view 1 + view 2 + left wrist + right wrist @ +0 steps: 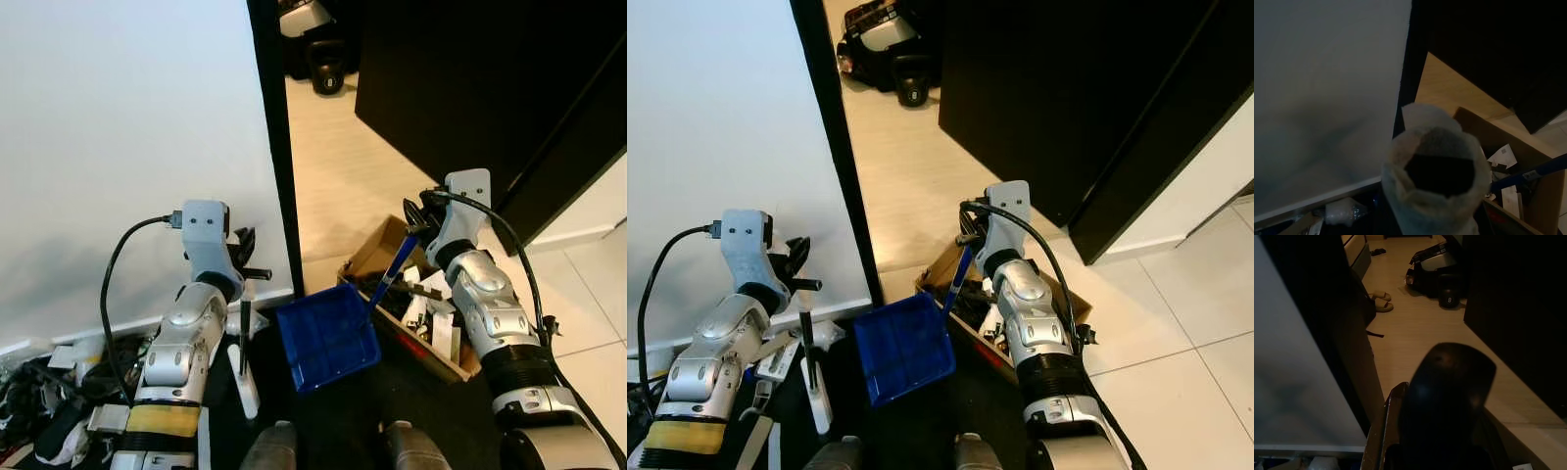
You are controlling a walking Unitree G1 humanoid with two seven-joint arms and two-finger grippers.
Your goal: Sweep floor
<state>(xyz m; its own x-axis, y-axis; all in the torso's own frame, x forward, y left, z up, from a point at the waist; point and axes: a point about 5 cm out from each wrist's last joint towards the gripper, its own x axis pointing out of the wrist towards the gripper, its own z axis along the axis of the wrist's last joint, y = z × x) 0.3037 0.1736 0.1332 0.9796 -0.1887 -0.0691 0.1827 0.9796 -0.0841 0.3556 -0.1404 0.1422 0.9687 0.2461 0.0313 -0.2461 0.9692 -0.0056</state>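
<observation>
At lower centre, a blue plastic dustpan [327,337] is held by its handle in the right gripper [415,227]; the left gripper [245,257] is closed round a dark broom handle [244,335], whose brush hangs below.

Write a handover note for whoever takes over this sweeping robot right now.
Right gripper: shut on the blue dustpan's handle, the pan hanging low between the arms.
Left gripper: shut on the brush, which hangs upright by the white wall.
A cardboard box of scraps sits by the right arm.
Done: both tools in hand.
Left: sweep the floor and empty the pan, perhaps into the box.
</observation>
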